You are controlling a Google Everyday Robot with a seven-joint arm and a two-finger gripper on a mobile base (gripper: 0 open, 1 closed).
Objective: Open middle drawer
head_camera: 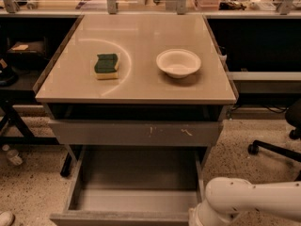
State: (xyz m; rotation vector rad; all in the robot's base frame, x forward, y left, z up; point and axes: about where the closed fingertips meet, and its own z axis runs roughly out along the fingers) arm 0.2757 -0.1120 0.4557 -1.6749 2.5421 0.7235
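Note:
The middle drawer (136,173) is pulled out wide under the table, and its bare grey inside shows. Its plain flat front (117,218) lies at the bottom edge of the view. Above it is the taller grey drawer front with pale scratch marks (136,132), slightly out. My white arm (249,204) comes in from the bottom right and its wrist (197,218) ends at the right end of the middle drawer's front. My gripper is below the bottom edge of the view, hidden.
On the beige tabletop (136,86) lie a green and yellow sponge (106,66) and a white bowl (178,62). An office chair base (275,147) stands on the speckled floor at the right. Dark shelving (19,65) is at the left.

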